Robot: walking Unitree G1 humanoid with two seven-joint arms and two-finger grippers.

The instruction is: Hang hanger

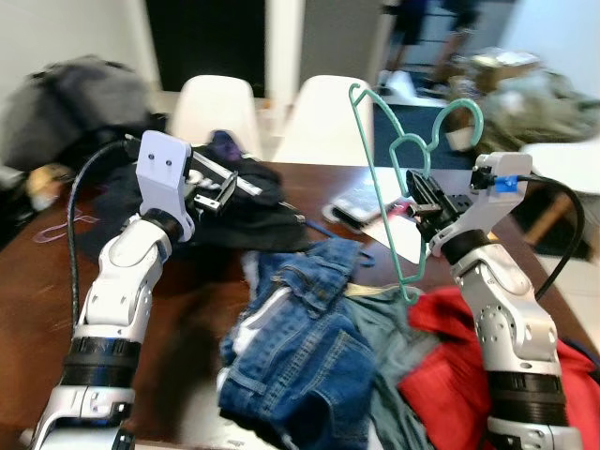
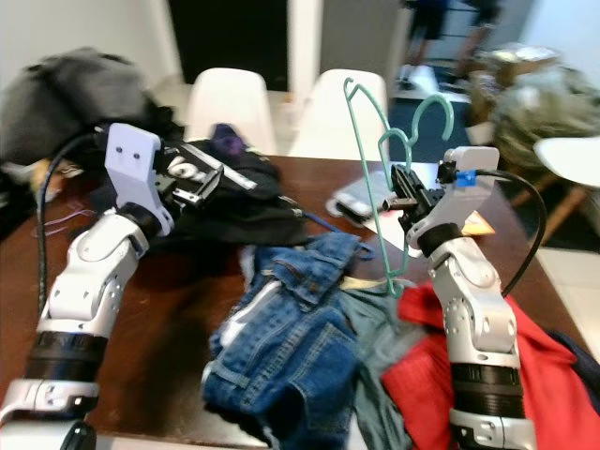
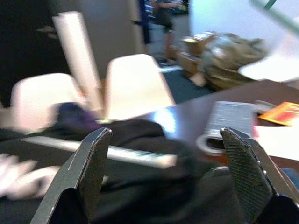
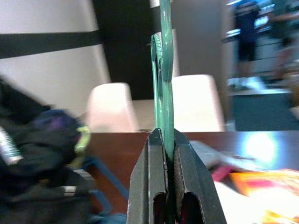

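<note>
A thin teal hanger (image 1: 394, 187) stands nearly upright above the table, its hook (image 1: 459, 117) at the top right. My right gripper (image 1: 419, 199) is shut on the hanger's wire near the shoulder; in the right wrist view the teal hanger (image 4: 163, 79) rises straight out from between the closed fingers (image 4: 152, 177). My left gripper (image 1: 217, 190) is raised over a black garment (image 1: 253, 220) on the left side of the table, open, with nothing between its fingers (image 3: 93, 163).
Blue jeans (image 1: 300, 347) and a red garment (image 1: 450, 366) lie heaped on the brown table (image 1: 37, 309). A phone and papers (image 1: 361, 206) lie behind them. Two white chairs (image 1: 216, 108) stand at the far edge. A grey bag (image 1: 75, 98) sits back left. A person (image 1: 431, 37) stands far off.
</note>
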